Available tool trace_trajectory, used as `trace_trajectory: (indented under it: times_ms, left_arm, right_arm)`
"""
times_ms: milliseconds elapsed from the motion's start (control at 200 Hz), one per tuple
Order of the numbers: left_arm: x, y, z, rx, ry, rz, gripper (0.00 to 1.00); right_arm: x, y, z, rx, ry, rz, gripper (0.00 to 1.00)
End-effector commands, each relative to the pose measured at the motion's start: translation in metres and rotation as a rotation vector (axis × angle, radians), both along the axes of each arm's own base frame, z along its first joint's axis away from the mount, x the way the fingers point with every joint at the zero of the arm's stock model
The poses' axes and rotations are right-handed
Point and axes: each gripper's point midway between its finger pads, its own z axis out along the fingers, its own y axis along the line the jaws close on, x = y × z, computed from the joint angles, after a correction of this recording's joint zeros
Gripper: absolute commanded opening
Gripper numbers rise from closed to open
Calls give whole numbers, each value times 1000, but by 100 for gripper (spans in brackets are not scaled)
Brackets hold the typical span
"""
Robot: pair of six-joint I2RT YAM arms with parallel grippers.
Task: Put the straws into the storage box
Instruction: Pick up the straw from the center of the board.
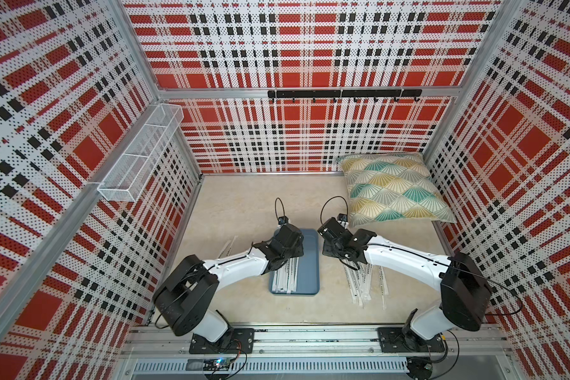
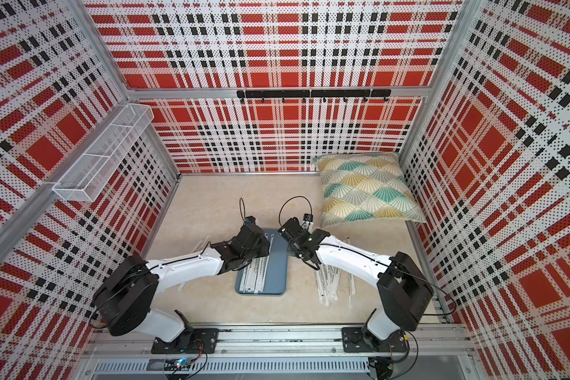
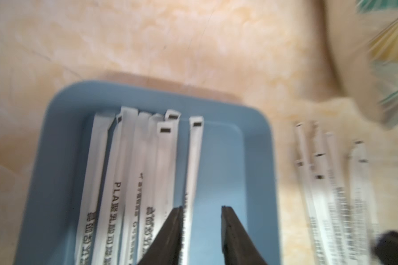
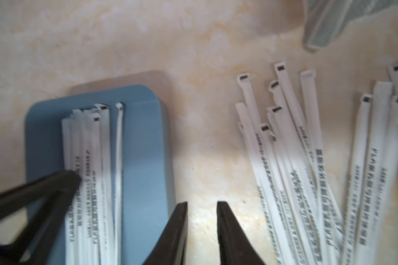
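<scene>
Beige counter (image 1: 244, 204), shallow slate-blue plastic tray (image 1: 310, 269) in the middle, some white paper-wrapped straws (image 1: 285, 279) lying lengthwise inside. Bigger loose pile (image 1: 364, 283) just right of it, same long axis, closest to the right claw (image 4: 201, 204): jaws slightly apart, empty, hovering between tray and pile. Left claw (image 3: 202, 208) parted over the tray, gripping nothing.

White-and-black left arm (image 1: 234, 266) reaches in from lower left, right arm (image 1: 405, 256) from lower right, wrists close mid-frame; left gripper (image 3: 201, 207) and right gripper (image 4: 202, 203) show black fingers (image 3: 172, 229) parted.
</scene>
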Motion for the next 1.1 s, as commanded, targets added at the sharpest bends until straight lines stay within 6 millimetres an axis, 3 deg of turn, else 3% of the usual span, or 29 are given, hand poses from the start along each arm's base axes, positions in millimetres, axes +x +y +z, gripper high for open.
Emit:
trace_trajectory:
  times_ms: [0, 105, 190, 351, 636, 1092]
  left_arm:
    - [9, 10, 56, -41, -132, -13, 43]
    - [13, 53, 65, -9, -186, 41, 58]
    - [12, 84, 57, -19, -186, 75, 64]
    - [5, 114, 40, -30, -169, 123, 70]
    - [-5, 115, 18, -67, -131, 143, 70]
    - [-4, 114, 20, -66, -133, 138, 68]
  right_arm:
    - [-20, -43, -11, -144, 67, 10, 28]
    - [-32, -55, -23, -205, 126, 50, 27]
    - [-37, -52, -35, -205, 164, 74, 26]
    - [-36, -41, -50, -173, 195, 83, 25]
    - [-35, -31, -67, -167, 234, 103, 20]
    - [-39, -41, -95, -235, 282, 104, 23]
